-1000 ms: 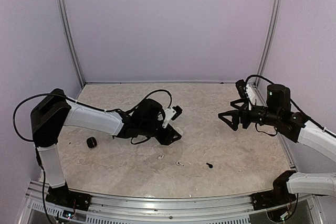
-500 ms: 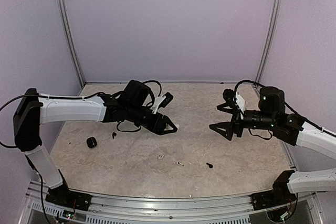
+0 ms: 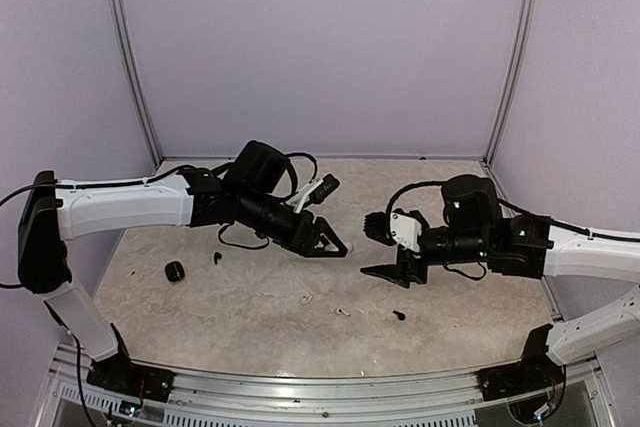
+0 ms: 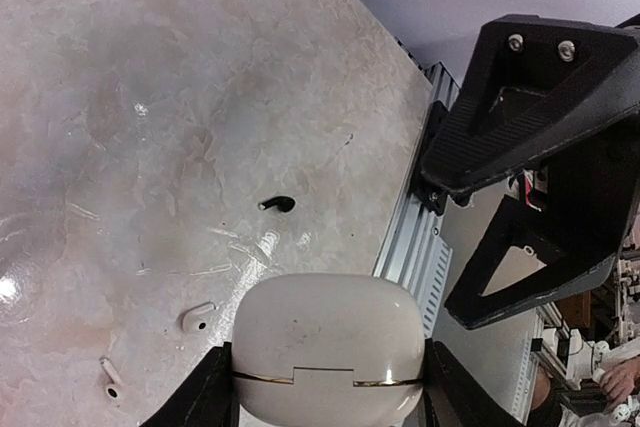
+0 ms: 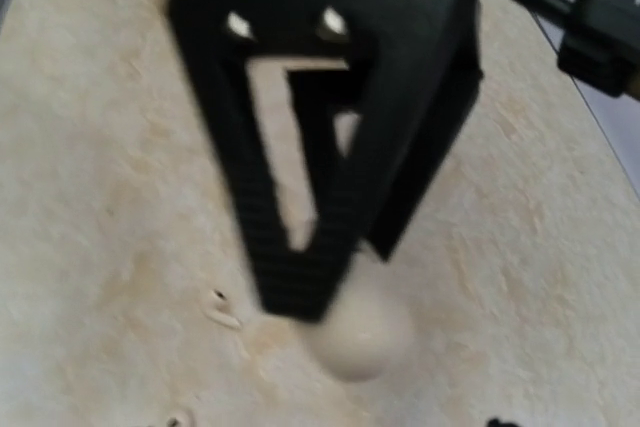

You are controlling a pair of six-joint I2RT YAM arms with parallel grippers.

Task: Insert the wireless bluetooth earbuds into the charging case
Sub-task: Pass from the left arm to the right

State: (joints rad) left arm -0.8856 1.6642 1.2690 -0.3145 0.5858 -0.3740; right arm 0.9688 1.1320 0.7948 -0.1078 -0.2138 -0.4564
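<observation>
My left gripper (image 3: 333, 244) hangs over the middle of the table, shut on a white charging case (image 4: 328, 347) with its lid closed. The same case (image 5: 358, 332) shows under the left fingers (image 5: 300, 167) in the right wrist view. My right gripper (image 3: 368, 249) faces it from the right, close by, open and holding nothing; its fingers (image 4: 520, 97) fill the left wrist view's right side. Below on the table lie two white earbuds (image 3: 306, 298) (image 3: 343, 312) and a black earbud (image 3: 399, 315). Another black earbud (image 3: 217, 258) lies to the left.
A black charging case (image 3: 174, 272) sits on the table at the left, near the left arm's elbow. The table's metal front rail (image 4: 410, 237) runs just beyond the earbuds. Walls close in the back and both sides.
The right arm has swung left to just in front of the left gripper, and its jaws have narrowed. The left gripper has risen, still holding the white case.
</observation>
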